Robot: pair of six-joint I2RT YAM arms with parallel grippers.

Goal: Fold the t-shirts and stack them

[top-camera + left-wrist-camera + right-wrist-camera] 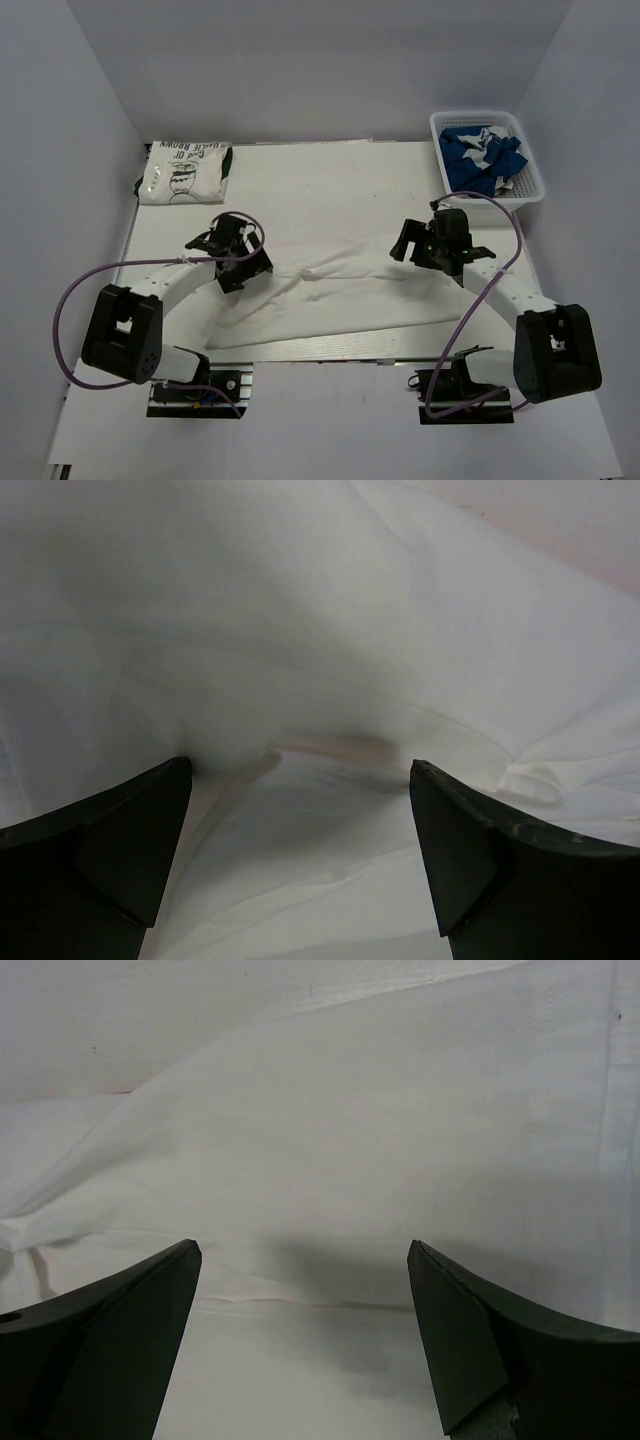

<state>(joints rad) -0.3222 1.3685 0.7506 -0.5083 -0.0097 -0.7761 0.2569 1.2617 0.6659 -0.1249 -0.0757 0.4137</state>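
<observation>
Item: right gripper point(302, 1248), two dark fingers point(120, 1345) entering from the near left and near right corners, tips spread wide, nothing held between them. 
Item: white t-shirt point(330, 1130), filling the view beyond and under the tips. Soft creases ran at the left, with a faint reddish line along one low fold. A straight stitched seam showed at far right.

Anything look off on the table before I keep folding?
The white shirt in the middle lies skewed and rumpled, with a ridge running across it. The blue shirt sits crumpled in the basket. Nothing looks spilled or damaged.
</observation>
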